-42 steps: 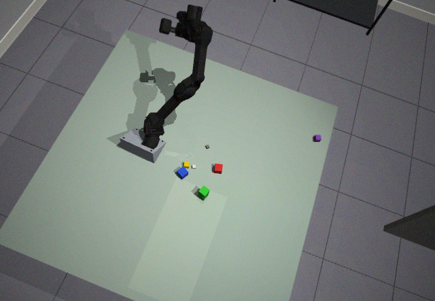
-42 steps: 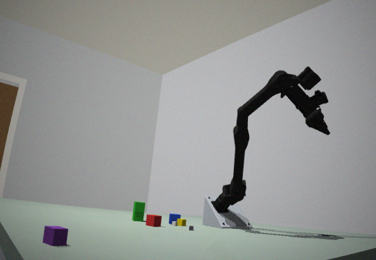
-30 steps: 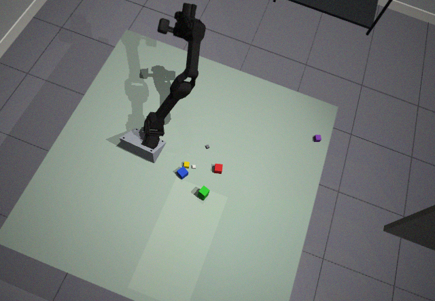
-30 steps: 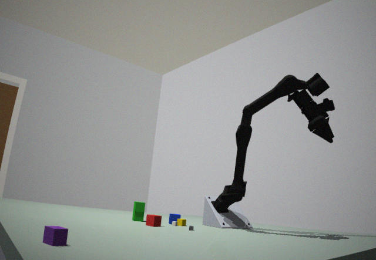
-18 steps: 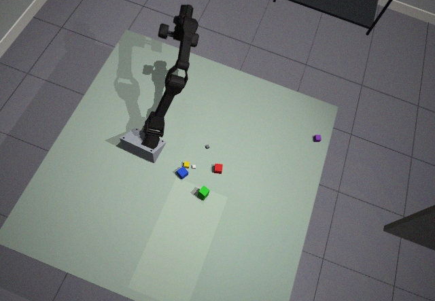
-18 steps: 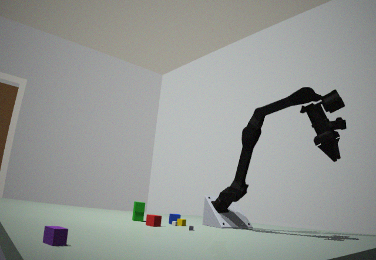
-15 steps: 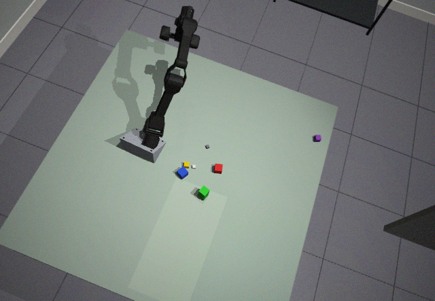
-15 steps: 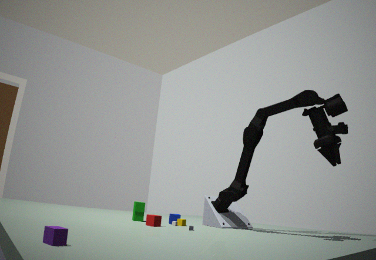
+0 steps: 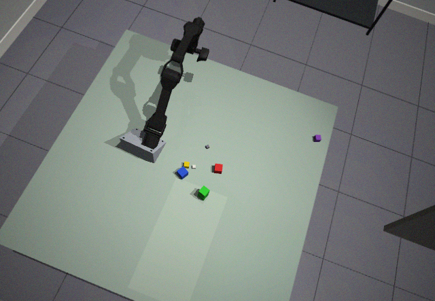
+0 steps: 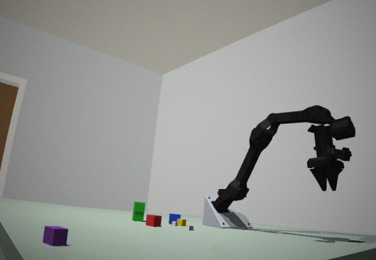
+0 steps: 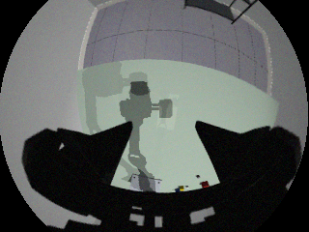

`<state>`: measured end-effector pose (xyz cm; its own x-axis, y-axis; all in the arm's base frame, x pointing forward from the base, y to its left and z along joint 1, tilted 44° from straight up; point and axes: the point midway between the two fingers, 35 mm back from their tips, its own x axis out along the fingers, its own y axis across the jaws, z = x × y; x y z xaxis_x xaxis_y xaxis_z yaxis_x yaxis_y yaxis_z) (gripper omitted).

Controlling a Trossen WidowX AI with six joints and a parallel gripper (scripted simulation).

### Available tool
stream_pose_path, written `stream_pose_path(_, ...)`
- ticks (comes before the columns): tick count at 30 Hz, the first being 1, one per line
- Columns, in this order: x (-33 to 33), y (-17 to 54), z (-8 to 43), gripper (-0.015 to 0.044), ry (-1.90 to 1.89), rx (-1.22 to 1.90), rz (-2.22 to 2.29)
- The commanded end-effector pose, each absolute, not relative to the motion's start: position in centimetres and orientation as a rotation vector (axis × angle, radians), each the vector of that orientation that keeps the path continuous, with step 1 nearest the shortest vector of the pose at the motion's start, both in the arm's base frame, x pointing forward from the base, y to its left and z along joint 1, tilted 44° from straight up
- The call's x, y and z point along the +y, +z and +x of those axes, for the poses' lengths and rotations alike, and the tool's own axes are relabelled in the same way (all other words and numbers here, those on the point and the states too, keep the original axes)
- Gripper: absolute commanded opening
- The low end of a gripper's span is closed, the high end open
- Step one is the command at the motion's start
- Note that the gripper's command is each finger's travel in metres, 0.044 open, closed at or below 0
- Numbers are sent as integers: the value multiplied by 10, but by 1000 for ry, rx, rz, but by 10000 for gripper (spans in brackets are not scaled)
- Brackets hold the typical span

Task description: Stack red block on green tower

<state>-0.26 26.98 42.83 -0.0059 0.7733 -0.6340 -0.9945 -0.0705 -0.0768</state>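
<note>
The red block (image 9: 218, 168) (image 10: 153, 220) (image 11: 205, 184) sits flat on the pale green mat. The green tower (image 9: 203, 192) (image 10: 138, 211) stands upright, two blocks high, near the red block and apart from it. It does not show in the wrist view. My gripper (image 10: 329, 189) (image 11: 164, 124) is open and empty, high above the mat and pointing down, far from both the red block and the tower. In the top view the arm hides the fingers.
A blue block (image 9: 182, 172) (image 10: 174, 218), a yellow block (image 9: 186, 164) (image 10: 181, 222) and a small white block (image 9: 194, 166) stand close together near the tower. A small grey block (image 9: 207, 146) (image 10: 191, 228) and a purple block (image 9: 317, 138) (image 10: 55, 235) stand apart. The arm's base (image 9: 138, 147) is left of them.
</note>
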Motion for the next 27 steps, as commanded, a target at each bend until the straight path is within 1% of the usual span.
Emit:
stream_pose_path(1,277,416,16,440,1489,499,-626)
stream_pose_path(12,288,379,86,440,1320,635,-623)
stream_pose_path(27,273,319,187,440,1135,850,-561)
